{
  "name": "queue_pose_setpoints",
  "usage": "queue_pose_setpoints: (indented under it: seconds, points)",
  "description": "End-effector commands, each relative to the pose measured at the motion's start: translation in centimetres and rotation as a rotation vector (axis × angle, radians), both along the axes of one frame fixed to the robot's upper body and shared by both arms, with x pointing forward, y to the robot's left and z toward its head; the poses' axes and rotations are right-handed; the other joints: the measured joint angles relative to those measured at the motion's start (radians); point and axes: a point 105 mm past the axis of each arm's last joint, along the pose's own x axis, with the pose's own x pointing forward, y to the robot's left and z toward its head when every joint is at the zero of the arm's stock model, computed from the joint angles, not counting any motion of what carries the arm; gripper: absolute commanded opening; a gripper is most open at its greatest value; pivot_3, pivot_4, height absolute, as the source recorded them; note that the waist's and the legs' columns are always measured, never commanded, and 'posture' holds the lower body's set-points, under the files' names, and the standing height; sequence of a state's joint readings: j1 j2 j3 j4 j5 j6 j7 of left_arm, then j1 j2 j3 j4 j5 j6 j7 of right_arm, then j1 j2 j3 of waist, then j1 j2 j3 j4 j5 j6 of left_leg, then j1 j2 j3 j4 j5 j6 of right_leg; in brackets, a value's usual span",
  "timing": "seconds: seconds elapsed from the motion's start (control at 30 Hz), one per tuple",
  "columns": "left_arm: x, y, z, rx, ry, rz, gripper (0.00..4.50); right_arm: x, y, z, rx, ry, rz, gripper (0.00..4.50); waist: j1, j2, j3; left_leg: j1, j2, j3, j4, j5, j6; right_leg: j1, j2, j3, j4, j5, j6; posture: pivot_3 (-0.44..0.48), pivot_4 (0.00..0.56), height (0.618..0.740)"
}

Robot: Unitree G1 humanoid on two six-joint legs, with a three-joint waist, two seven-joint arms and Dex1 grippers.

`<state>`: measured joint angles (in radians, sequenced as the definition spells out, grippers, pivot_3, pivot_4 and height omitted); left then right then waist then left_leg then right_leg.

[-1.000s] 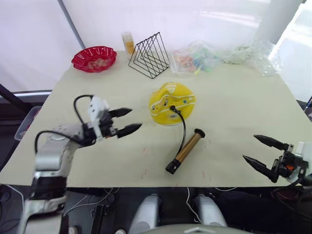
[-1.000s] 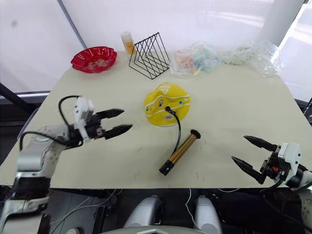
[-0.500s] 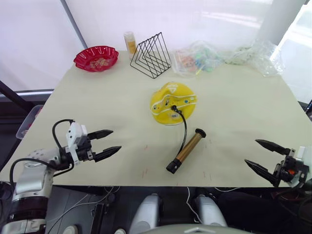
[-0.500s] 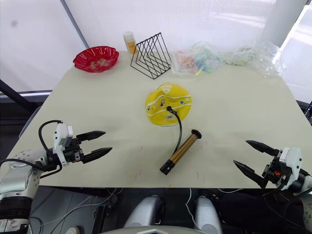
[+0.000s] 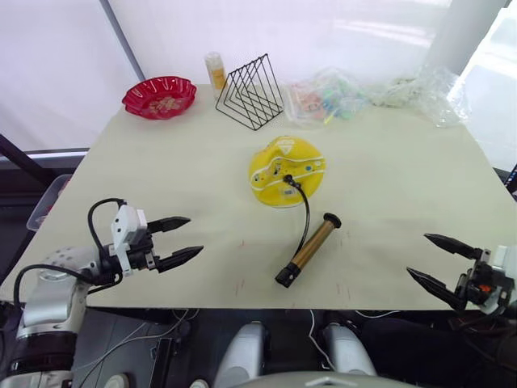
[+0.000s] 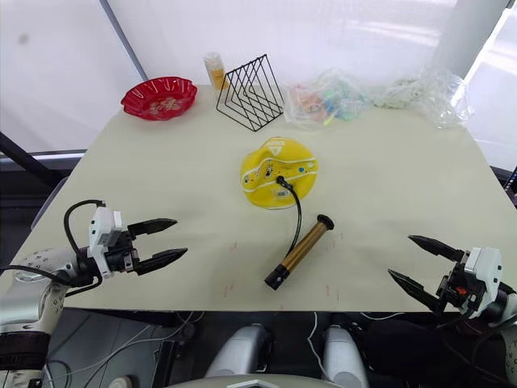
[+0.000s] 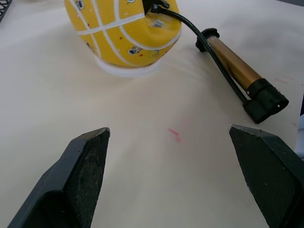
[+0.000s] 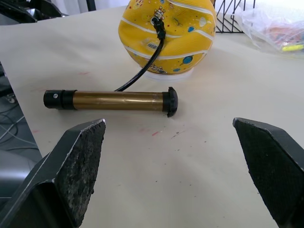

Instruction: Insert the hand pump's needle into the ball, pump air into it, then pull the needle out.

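Observation:
The yellow ball (image 5: pixel 287 170) sits mid-table as a flattish dome. The black fitting of the needle (image 5: pixel 286 179) sits on the ball's top, and the pin itself is hidden. From it a thin black hose (image 5: pixel 306 212) curves down to the brass hand pump (image 5: pixel 308 249), which lies loose on the table in front of the ball. My left gripper (image 5: pixel 195 235) hovers open and empty near the front left edge, well left of the pump. Over the table's front right part my right gripper (image 5: pixel 417 255) is open and empty. In the wrist views, ball (image 7: pixel 123 33) and pump (image 8: pixel 111 100) lie ahead of the fingers.
At the back of the table stand a red scalloped bowl (image 5: pixel 159 95), a small orange bottle (image 5: pixel 214 70), a black wire rack (image 5: pixel 250 90) and crumpled plastic bags (image 5: pixel 331 95). The table's front edge (image 5: pixel 242 305) runs just below both grippers.
My left gripper drew back from beside the ball to the front left edge, still open. The right gripper sank slightly toward the front right. Ball and pump stayed put.

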<state>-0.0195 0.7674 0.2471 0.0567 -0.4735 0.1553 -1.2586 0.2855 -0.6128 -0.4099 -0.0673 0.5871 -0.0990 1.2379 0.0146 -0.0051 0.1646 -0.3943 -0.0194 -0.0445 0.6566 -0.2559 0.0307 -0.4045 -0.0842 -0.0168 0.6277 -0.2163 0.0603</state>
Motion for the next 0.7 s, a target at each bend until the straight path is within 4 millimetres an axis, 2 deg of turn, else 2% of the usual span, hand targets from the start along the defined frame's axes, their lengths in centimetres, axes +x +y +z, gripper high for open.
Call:
queue_pose_setpoints:
  seconds: [0.03,0.27,0.43,0.7]
  points:
    - [-0.2,-3.9,1.3,-0.008,-0.019,-0.094,4.26,-0.2,-0.2,1.3,-0.018,-0.056,0.018,4.5,0.0,0.0,0.0,0.0,0.0,0.0,0.0,0.0,0.0,0.0,0.0,0.0,0.0,0.0,0.0,0.0,0.15,0.737]
    - [0.3,-7.0,1.4,0.022,0.009,-0.134,4.26,-0.2,0.5,1.6,-0.018,-0.067,0.048,4.5,-0.003,0.0,0.0,0.002,0.004,0.005,0.0,0.0,0.0,0.0,0.004,0.004,0.001,0.001,-0.002,0.0,0.15,0.737]
    - [0.6,-10.3,1.6,0.032,0.03,-0.235,4.26,0.0,0.8,2.1,-0.022,-0.086,0.069,4.5,0.0,0.0,0.0,0.004,0.006,0.008,0.002,0.0,0.0,0.0,0.006,0.006,0.002,0.002,-0.002,0.0,0.15,0.737]
    - [1.6,-14.3,1.6,0.019,0.045,-0.33,4.26,0.1,1.3,2.3,-0.022,-0.099,0.075,4.5,-0.003,0.0,0.0,0.004,0.006,0.01,0.005,0.0,0.0,0.0,0.007,0.008,0.005,0.002,-0.002,0.0,0.15,0.737]
